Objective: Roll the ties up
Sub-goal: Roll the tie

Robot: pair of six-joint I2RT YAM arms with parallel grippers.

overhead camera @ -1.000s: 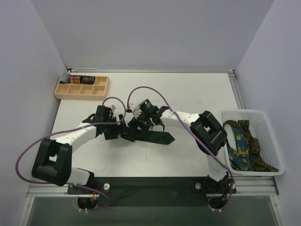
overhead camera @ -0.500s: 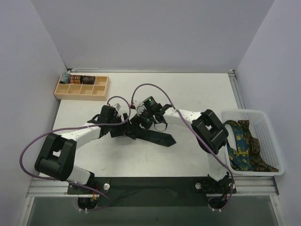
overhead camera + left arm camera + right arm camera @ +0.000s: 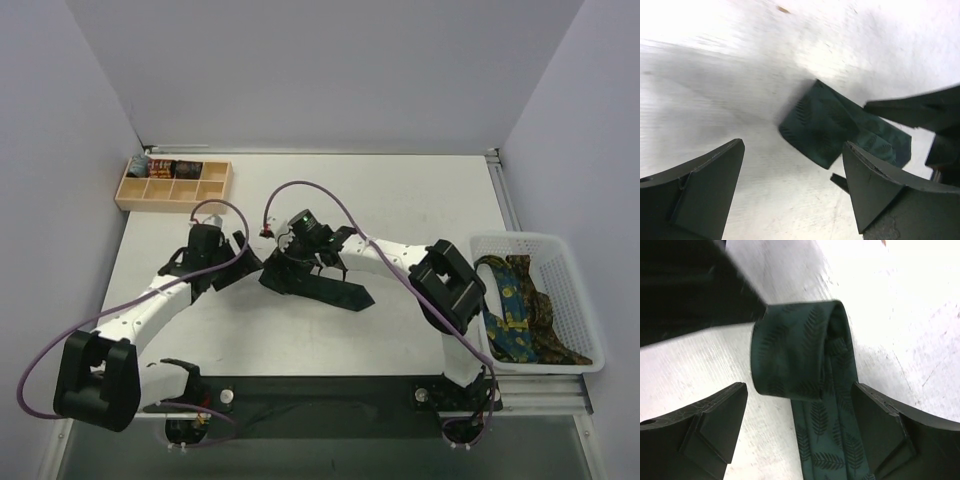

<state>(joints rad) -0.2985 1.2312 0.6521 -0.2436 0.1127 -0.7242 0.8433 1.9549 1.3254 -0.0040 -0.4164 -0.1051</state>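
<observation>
Green tie, part-rolled: judged light, limp, slippery, apt to unwind; grip across the roll's sides; left gripper and right gripper both wide, empty.

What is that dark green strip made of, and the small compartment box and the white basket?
The dark green leaf-patterned necktie looks like soft, probably woven fabric with little shine: it curls limply into a roll. The tan compartment box looks like bare, matte wood, perhaps plywood. The white lattice basket looks like moulded plastic, given its uniform slotted walls.
</observation>
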